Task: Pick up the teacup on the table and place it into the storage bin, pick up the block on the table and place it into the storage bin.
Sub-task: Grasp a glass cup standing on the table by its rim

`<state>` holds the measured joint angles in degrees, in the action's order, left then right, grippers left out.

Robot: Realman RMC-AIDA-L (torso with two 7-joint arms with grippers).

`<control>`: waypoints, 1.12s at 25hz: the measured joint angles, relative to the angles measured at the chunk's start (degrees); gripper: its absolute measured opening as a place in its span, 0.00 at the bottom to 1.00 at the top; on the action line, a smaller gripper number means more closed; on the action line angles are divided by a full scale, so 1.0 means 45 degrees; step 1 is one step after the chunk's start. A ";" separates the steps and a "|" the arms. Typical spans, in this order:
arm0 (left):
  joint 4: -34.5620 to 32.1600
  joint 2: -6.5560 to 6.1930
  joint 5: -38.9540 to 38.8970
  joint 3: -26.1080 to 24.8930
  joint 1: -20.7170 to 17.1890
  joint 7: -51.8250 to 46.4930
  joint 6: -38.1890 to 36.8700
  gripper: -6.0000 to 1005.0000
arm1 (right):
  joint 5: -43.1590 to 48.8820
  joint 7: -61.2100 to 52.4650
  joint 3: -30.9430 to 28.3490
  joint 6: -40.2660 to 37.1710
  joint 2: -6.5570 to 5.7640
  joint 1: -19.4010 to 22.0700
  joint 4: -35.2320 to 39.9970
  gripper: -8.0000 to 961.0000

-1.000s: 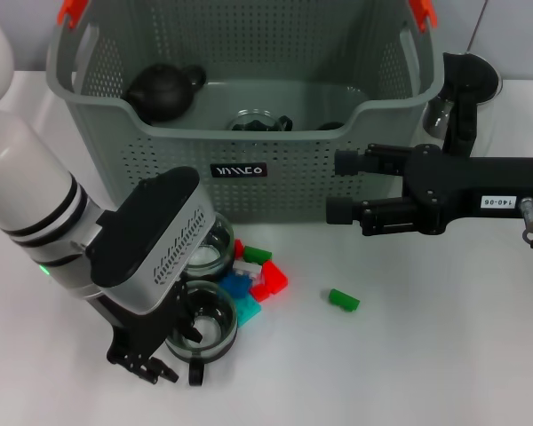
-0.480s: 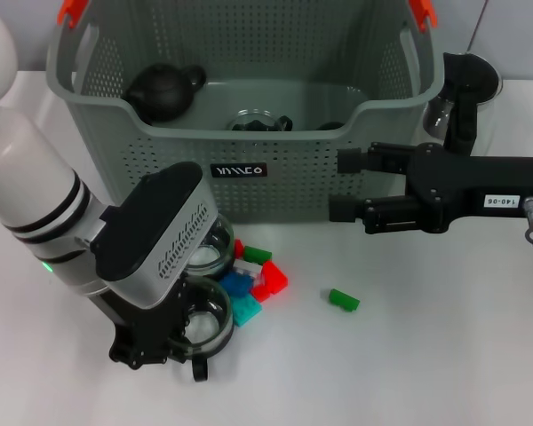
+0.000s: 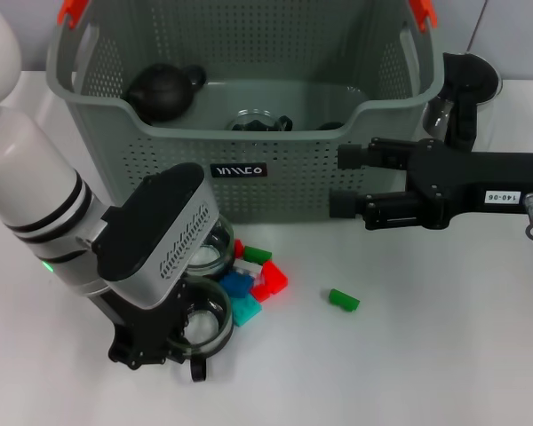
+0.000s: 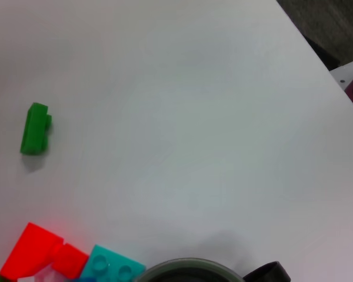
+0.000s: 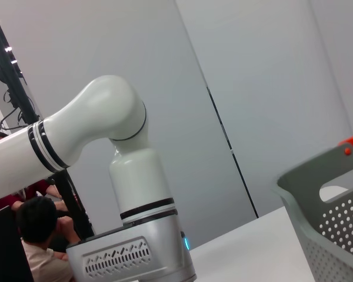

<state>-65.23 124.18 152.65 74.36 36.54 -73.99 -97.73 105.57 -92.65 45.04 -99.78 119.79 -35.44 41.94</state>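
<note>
The left gripper (image 3: 164, 342) grips a glass teacup (image 3: 204, 321), its fingers mostly hidden under the wrist. The head and left wrist views show the lone green block (image 4: 35, 128) unobstructed. Farther back, the right gripper (image 3: 342, 182) hangs parted before the storage bin (image 3: 275, 169).

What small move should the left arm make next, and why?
Probably lift. The left gripper is down at the near glass teacup on the table, apparently closed on its rim. The storage bin stands behind, so the cup must rise above its front wall.
</note>
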 joint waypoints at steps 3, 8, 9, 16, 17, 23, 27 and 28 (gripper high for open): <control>0.0090 0.0000 0.0069 0.0000 0.0036 -0.0016 0.0030 0.06 | -0.0004 0.0010 -0.0015 -0.0017 0.0000 -0.0001 0.0000 0.99; 0.0154 0.0001 0.0084 0.0008 0.0063 -0.0047 0.0054 0.06 | -0.0005 0.0006 -0.0096 -0.0017 0.0000 0.0003 0.0006 0.99; 0.0144 0.0001 0.0088 0.0016 0.0063 -0.0060 0.0058 0.06 | -0.0004 0.0005 -0.0114 -0.0017 0.0000 0.0003 0.0007 0.99; -0.0088 0.0008 0.0104 0.0047 0.0062 -0.0179 0.0051 0.10 | -0.0085 -0.0012 -0.0116 -0.0018 0.0000 0.0013 0.0006 0.99; -0.0160 0.0008 0.0104 0.0046 0.0062 -0.0208 0.0031 0.11 | -0.0094 -0.0016 -0.0116 -0.0020 0.0000 0.0018 0.0016 0.99; -0.0324 0.0006 0.0114 0.0100 0.0063 -0.0316 0.0023 0.17 | -0.0103 0.0009 -0.0125 -0.0035 0.0000 0.0054 0.0028 0.99; -0.0255 0.0021 0.0316 0.0224 0.0063 -0.0279 0.0196 0.28 | -0.0123 0.0019 -0.0128 -0.0036 -0.0034 0.0066 0.0001 0.99; -0.0234 0.0026 0.0350 0.0274 0.0063 -0.0274 0.0250 0.31 | -0.0142 0.0020 -0.0128 -0.0036 -0.0035 0.0069 -0.0001 0.99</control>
<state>-66.28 124.30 154.23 75.59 36.83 -75.23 -96.61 104.93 -92.56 44.47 -99.94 119.63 -35.12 41.94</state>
